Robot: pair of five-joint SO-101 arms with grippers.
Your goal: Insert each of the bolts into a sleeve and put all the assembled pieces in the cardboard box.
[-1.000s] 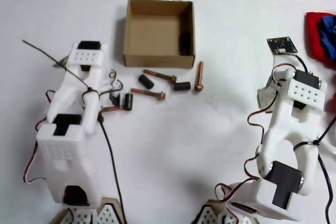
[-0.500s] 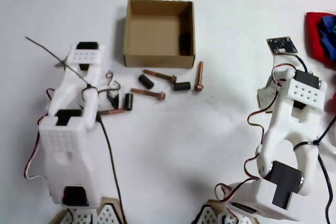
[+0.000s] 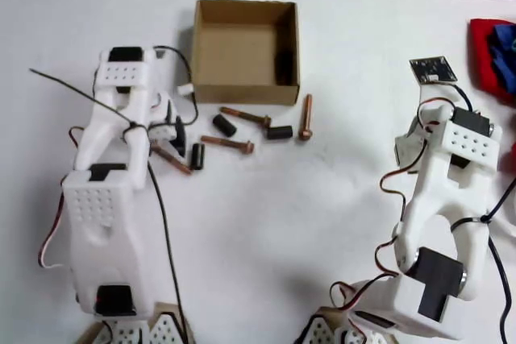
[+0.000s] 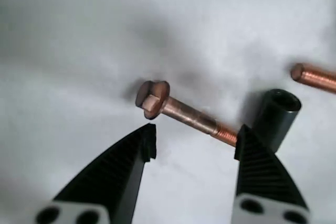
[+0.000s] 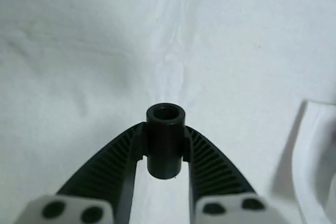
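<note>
Sitting at the far middle of the white table (image 3: pixel 266 231), the cardboard box (image 3: pixel 211 54) is open on top. It holds one dark piece (image 3: pixel 284 66) against its wall on the right arm's side; whether a bolt sits inside that piece cannot be told.

Four copper bolts lie on the table in front of the box. The diagonal bolt (image 4: pixel 181 111) lies flat between the fingers of the left gripper (image 4: pixel 197 137), which are spread wide and grip nothing. Its hex head is near one fingertip and its threaded end near the other. The upper bolt (image 3: pixel 246 116) and the lower bolt (image 3: pixel 228 144) lie roughly crosswise, heads toward the right arm's side. The fourth bolt (image 3: pixel 305 116) has its long axis pointing just past the box's near corner.

Three black sleeves lie loose:
- the end sleeve (image 3: pixel 197 155), just beside the diagonal bolt's threaded end
- the middle sleeve (image 3: pixel 224 125), between the upper and lower bolts
- the corner sleeve (image 3: pixel 279 132), beside the fourth bolt

One more, the held sleeve (image 5: pixel 166 124), stands upright, clamped between the fingers of the right gripper (image 5: pixel 164 148). Its open bore faces the wrist camera, over bare table.
</note>
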